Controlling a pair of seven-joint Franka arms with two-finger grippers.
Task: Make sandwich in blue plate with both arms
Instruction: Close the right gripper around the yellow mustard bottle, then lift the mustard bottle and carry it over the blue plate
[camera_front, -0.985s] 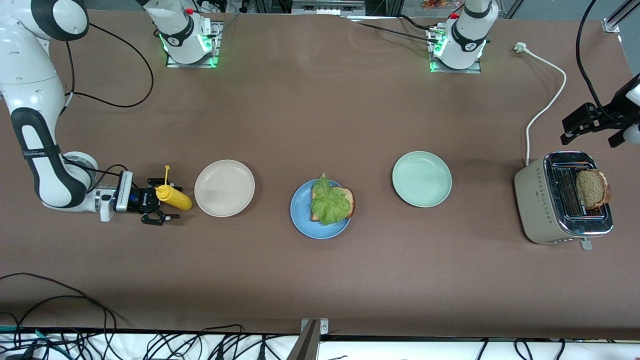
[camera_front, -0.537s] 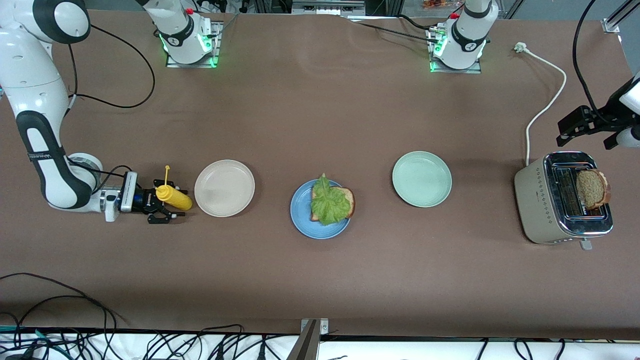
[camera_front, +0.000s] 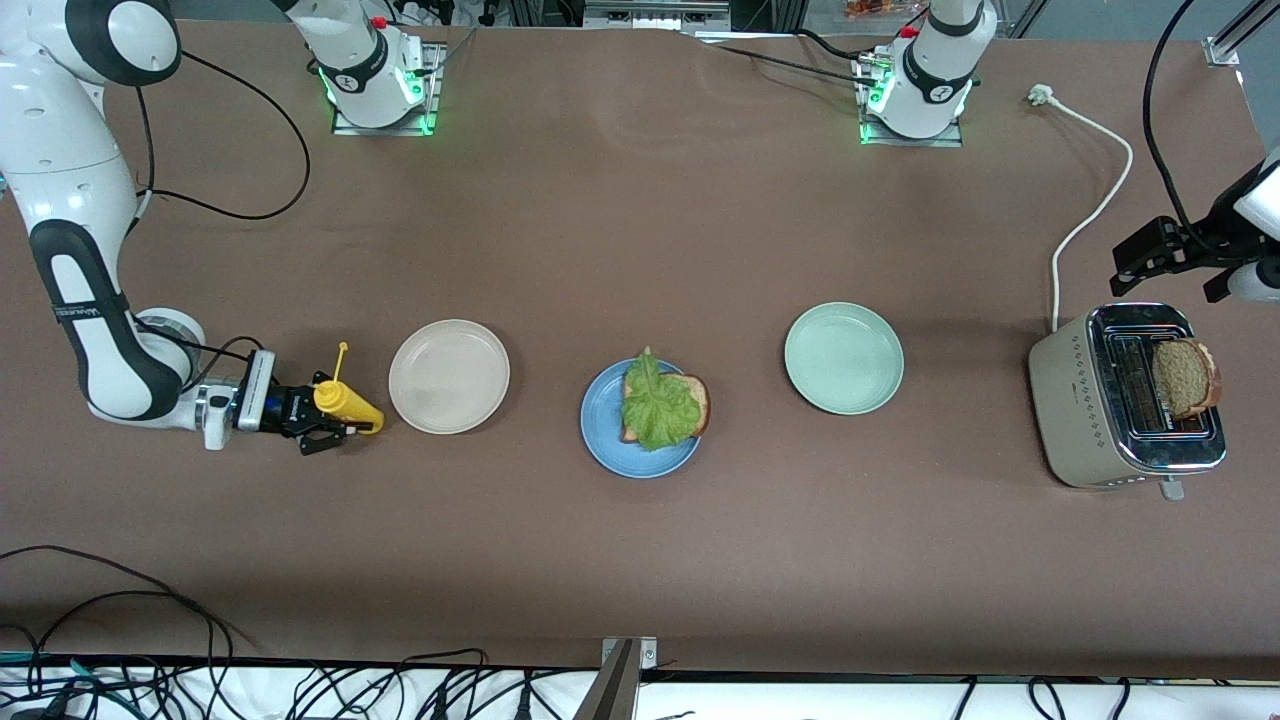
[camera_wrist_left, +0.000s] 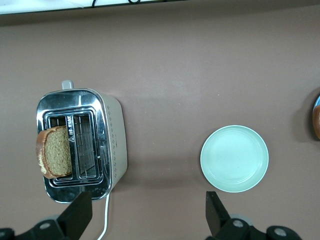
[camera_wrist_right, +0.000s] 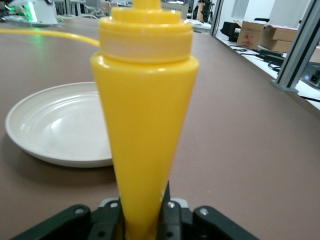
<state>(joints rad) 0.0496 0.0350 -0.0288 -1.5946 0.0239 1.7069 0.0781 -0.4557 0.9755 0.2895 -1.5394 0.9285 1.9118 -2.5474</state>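
The blue plate (camera_front: 640, 445) serves as the reference point; it sits near the middle of the table (camera_front: 640, 560). On the plate lies one bread slice (camera_front: 700, 400), with a lettuce leaf (camera_front: 658, 405) covering most of it. There is no top slice on the lettuce.

A beige plate (camera_front: 449, 376) sits beside the blue plate toward the right arm's end of the table. A green plate (camera_front: 844, 358) sits beside the blue plate toward the left arm's end, slightly farther from the front camera. A toaster (camera_front: 1085, 400) stands well apart from the blue plate at the left arm's end. A second bread slice (camera_front: 1185, 377) stands upright in one toaster slot. The toaster's white cord (camera_front: 1090, 215) runs across the table away from the front camera.

The right gripper (camera_front: 322, 420) is low at the table, just past the beige plate from the blue plate. Its fingers are clamped on the base of a yellow bottle (camera_front: 345, 402). In the right wrist view the bottle (camera_wrist_right: 145, 115) rises from between the fingers (camera_wrist_right: 170, 215), with the beige plate (camera_wrist_right: 60, 125) close by.

The left gripper (camera_front: 1165, 255) hangs in the air near the toaster, well apart from the blue plate. Its fingers (camera_wrist_left: 77, 215) are spread wide with nothing between them.
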